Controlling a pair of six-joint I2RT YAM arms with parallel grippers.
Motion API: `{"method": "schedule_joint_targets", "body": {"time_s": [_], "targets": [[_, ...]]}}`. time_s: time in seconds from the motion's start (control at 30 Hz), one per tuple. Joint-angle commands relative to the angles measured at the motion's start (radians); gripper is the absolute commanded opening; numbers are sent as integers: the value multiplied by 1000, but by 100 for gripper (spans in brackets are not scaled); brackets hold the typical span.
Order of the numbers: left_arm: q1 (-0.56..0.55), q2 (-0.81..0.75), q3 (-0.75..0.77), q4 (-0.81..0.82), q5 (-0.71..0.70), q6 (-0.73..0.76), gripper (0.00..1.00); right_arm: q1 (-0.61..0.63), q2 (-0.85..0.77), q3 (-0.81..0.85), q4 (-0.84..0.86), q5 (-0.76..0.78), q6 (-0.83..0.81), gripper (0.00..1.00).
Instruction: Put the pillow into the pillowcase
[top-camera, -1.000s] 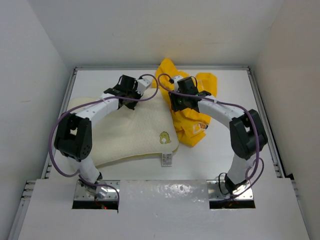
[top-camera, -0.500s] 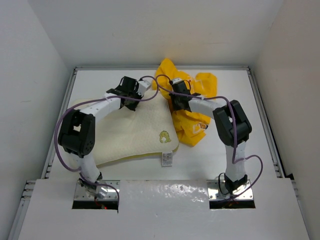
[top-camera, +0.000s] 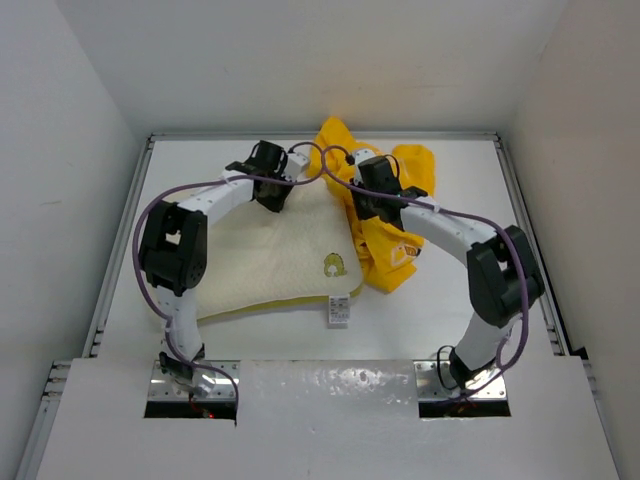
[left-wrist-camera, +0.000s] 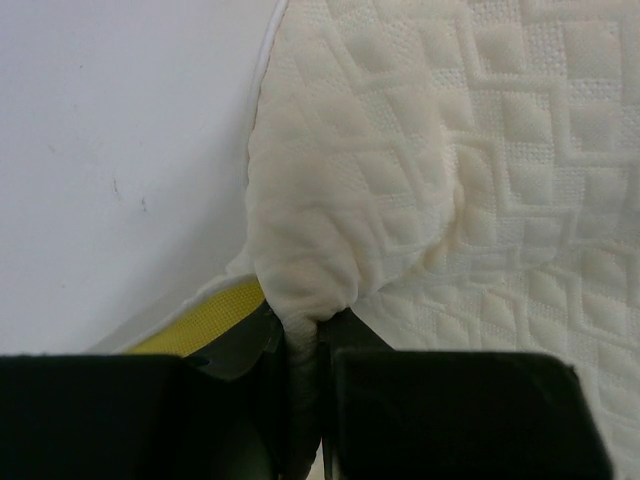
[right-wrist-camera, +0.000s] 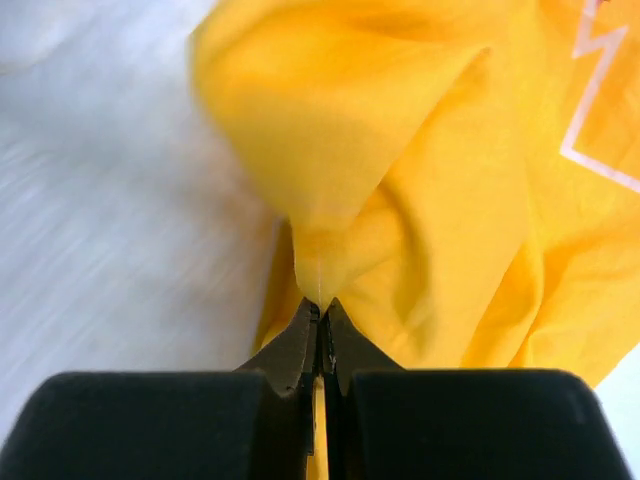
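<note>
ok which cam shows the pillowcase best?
Top external: the whole pillowcase is in frame, crumpled against the pillow's right edge. Right wrist gives only a blurred fold of it pinched in the shut right gripper. Left wrist shows just the pillow, no pillowcase.

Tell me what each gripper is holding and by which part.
The left gripper pinches a bunched fold at the edge of the pillow; the right gripper pinches a fold of the pillowcase.
</note>
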Motion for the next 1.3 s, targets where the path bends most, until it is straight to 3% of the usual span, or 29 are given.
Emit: {"method": "schedule_joint_targets", "body": {"time_s": [0.0, 0.23, 0.4, 0.53, 0.6, 0.63, 0.7, 0.73, 0.77, 0.8, 0.93, 1.03, 1.07, 1.13, 1.17, 1.23, 1.27], "targets": [[-10, 14, 57, 28, 14, -69, 0, 29, -85, 18, -124, -87, -77, 0], [-10, 61, 166, 32, -3, -204, 0, 53, -216, -32, -287, -259, -103, 1], [-12, 85, 212, 16, -36, -210, 0, 55, -279, -89, -494, -385, -143, 8], [-12, 86, 209, 4, 9, -212, 0, 55, -290, -74, -605, -583, -199, 15], [-12, 83, 206, -2, 26, -216, 0, 55, -290, -43, -632, -611, -220, 24], [-12, 78, 206, -2, 32, -218, 0, 52, -291, -26, -632, -583, -238, 38], [-12, 75, 206, 1, 40, -224, 0, 34, -302, -6, -549, -543, -201, 41], [-12, 72, 206, 2, 40, -227, 0, 23, -308, 2, -513, -540, -184, 48], [-12, 69, 209, 2, 43, -229, 0, -2, -316, 15, -435, -534, -136, 70], [-12, 63, 212, 4, 46, -238, 0, -12, -314, 21, -404, -519, -105, 74], [-7, 54, 229, 13, 40, -259, 0, -43, -323, -21, -323, -311, 10, 71], [8, 69, 251, 22, 18, -249, 0, -98, -375, -144, -246, -273, 67, 43], [16, 77, 265, 21, 21, -237, 14, -114, -397, -190, -220, -269, 75, 27], [21, 89, 316, 12, 47, -204, 29, -117, -408, -210, -220, -244, 75, 21], [19, 86, 330, 15, 67, -163, 45, -117, -411, -219, -227, -244, 70, 29], [19, 54, 365, 45, 101, -111, 64, -117, -429, -239, -232, -217, 70, 41], [19, 31, 406, 35, 145, -45, 79, -115, -455, -271, -224, -180, 73, 53]]}}
